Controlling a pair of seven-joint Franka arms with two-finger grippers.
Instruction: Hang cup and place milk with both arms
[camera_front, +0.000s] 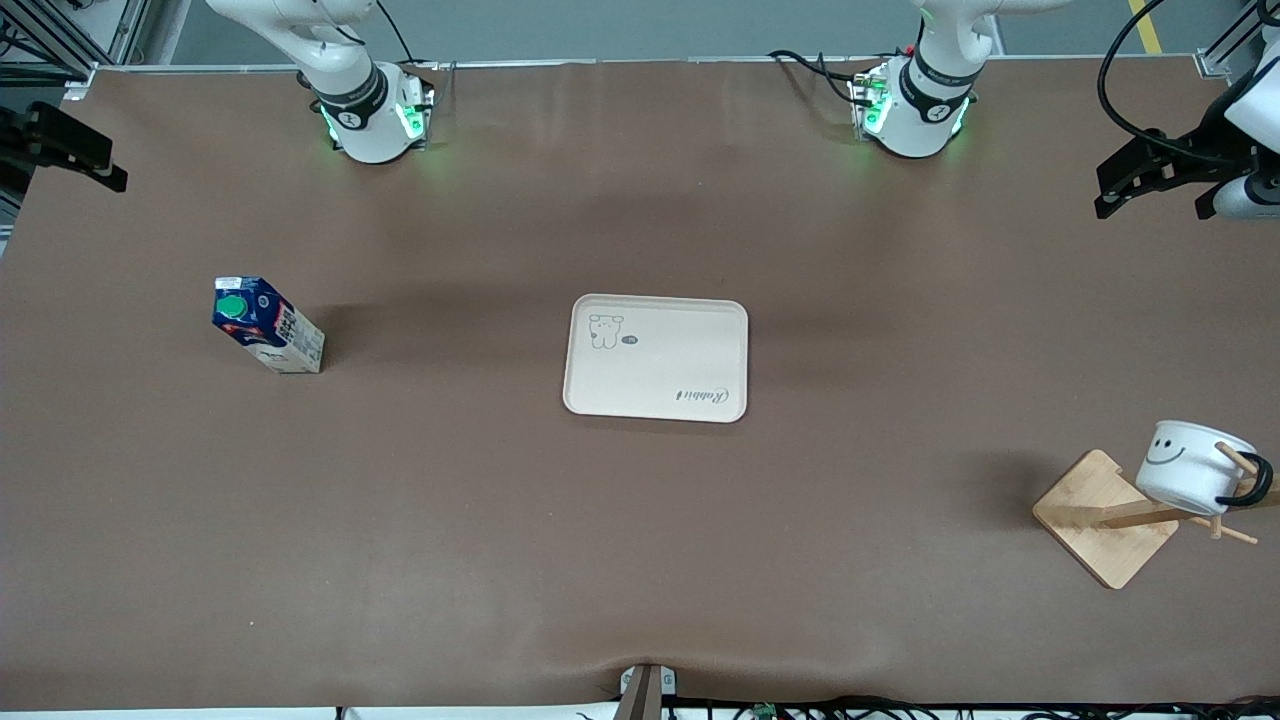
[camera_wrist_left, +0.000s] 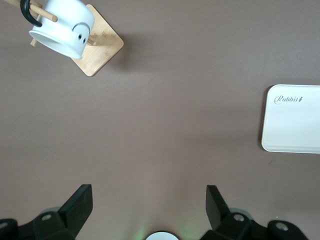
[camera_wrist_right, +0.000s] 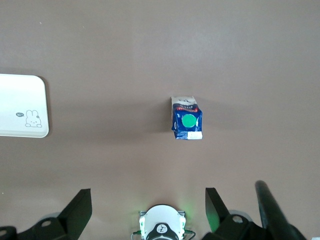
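A: Lighting? B: Even and bright overhead; bench (camera_front: 640, 560) matte, free of glare.
A: Shadows? B: Soft, faint beside milk (camera_front: 268, 325) and tray (camera_front: 655, 357). Focus sharp; green glow at the bases.
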